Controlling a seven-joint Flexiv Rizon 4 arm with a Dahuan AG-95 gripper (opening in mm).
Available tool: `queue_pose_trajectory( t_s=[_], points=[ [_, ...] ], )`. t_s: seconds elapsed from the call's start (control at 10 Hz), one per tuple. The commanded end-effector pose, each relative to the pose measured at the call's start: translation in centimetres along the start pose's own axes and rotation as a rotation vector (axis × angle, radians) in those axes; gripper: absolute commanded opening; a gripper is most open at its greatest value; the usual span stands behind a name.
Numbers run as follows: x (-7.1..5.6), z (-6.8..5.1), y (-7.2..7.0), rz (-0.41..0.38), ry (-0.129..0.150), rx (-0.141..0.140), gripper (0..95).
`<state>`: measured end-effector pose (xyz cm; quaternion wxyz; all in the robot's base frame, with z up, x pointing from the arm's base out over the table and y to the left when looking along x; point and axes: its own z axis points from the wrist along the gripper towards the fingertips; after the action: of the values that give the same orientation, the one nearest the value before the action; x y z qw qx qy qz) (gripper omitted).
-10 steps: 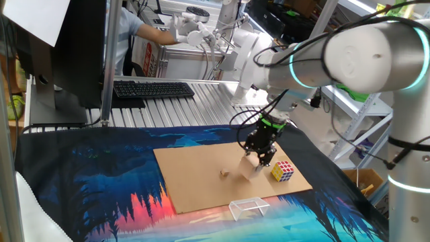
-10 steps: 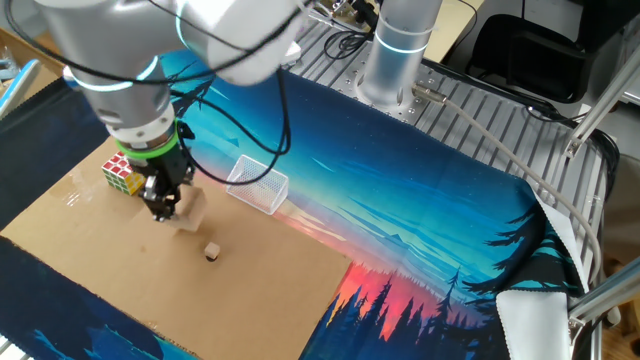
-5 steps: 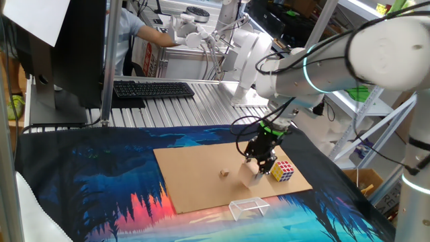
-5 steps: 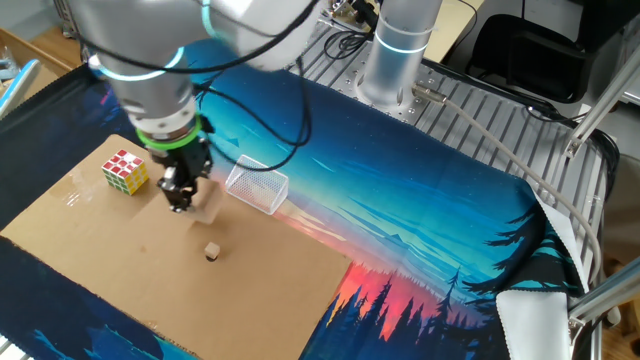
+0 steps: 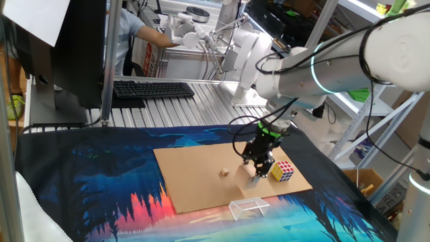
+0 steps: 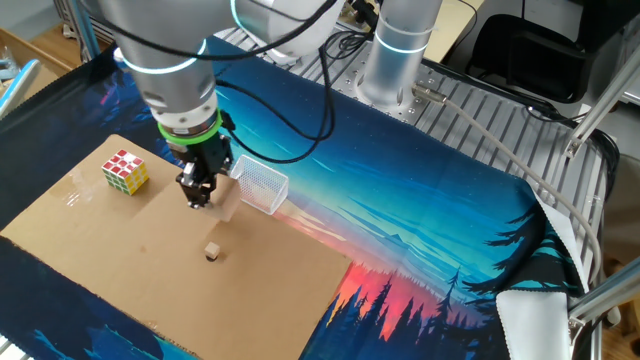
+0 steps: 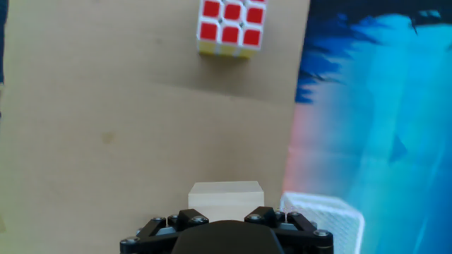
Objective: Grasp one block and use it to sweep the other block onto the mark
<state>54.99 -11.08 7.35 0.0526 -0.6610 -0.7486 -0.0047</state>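
Two fingers of the gripper [image 6: 198, 196] clamped on the tan cube [image 7: 226, 201], held over the cardboard sheet [image 6: 120, 250] mid-bench, tiny wooden piece [image 6: 211, 252] lying apart on the sheet.

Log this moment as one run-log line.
phase: carrying | claw: shut on tan cube | small block: untouched on cardboard | mark: not discernible

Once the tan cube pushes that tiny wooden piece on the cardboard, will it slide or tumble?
The tiny wooden piece looks very light, so it probably skids easily on the smooth cardboard. Its angular shape may make it tumble or veer off sideways.
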Motion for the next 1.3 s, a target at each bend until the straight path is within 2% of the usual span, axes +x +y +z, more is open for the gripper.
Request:
queue_pose_trajectory(
  t_s=[0.1,0.4,0.8,1.0,1.1,1.3],
  points=[
    [0.2,0.7,0.1,0.014,-0.007,-0.009,0.0],
    [0.6,1.8,0.2,0.026,-0.008,-0.020,0.0],
    [1.1,3.6,0.7,0.026,-0.026,-0.046,0.0],
    [1.3,3.5,0.9,0.026,-0.023,-0.046,0.0],
    [1.7,3.2,1.2,0.035,-0.032,-0.045,0.0],
    [1.8,3.5,1.4,0.034,-0.042,-0.048,0.0]
  ],
)
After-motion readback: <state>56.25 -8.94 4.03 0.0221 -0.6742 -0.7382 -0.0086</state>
